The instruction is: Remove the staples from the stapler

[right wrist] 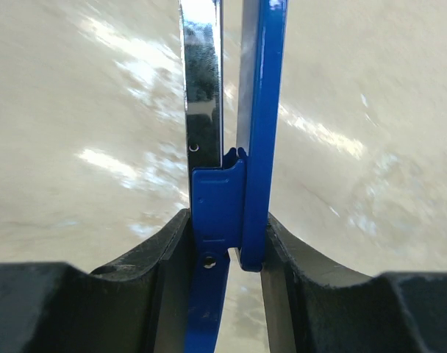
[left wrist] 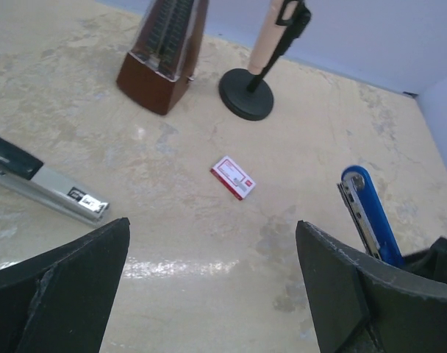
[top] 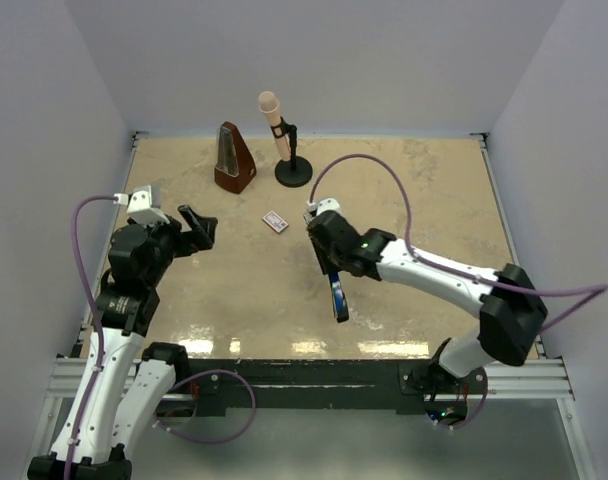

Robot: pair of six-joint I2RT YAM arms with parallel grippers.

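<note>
The blue stapler (top: 339,297) is clamped in my right gripper (top: 333,270) near the table's middle, its long end pointing toward the near edge. In the right wrist view the gripper (right wrist: 225,250) is shut on it, with the blue bar (right wrist: 262,110) and the silver rail (right wrist: 201,81) side by side, a narrow gap between them. The stapler also shows at the right of the left wrist view (left wrist: 367,213). My left gripper (top: 197,228) is open and empty above the table's left part, and in its own view (left wrist: 212,294) the jaws stand wide apart. No staple strip shows.
A small white box with a red label (top: 275,221) (left wrist: 233,177) lies mid-table. A brown metronome (top: 233,158) (left wrist: 163,55) and a microphone on a black stand (top: 284,140) (left wrist: 271,44) stand at the back. A black-and-silver bar (left wrist: 51,190) lies at the left of the left wrist view.
</note>
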